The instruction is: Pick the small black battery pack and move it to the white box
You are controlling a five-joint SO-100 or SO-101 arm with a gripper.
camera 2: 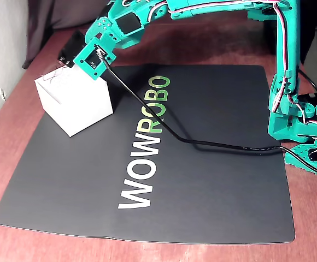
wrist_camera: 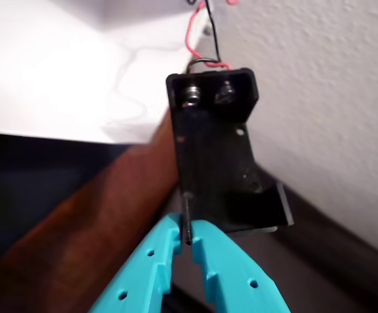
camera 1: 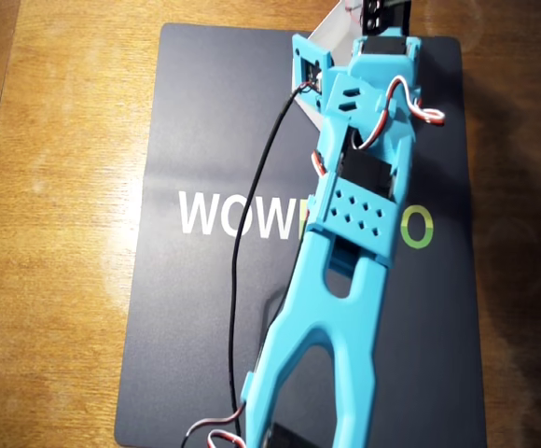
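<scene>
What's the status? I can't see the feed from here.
Fingers shut on battery pack, pinching its bottom edge. Pack held beside the white box, wires trailing over it. Nothing in the way.

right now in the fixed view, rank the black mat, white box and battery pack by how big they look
1. black mat, by far the largest
2. white box
3. battery pack, smallest; mostly in view beside the gripper

The turquoise arm (camera 2: pixel 213 8) reached far out from its base (camera 2: pixel 289 123), stretched long and nearly level, wrist tipped downward. In the wrist view its pincer (wrist_camera: pixel 188 229) stood pressed together, the two fingers (wrist_camera: pixel 151 261) pinching a thin black edge between their tips.
</scene>
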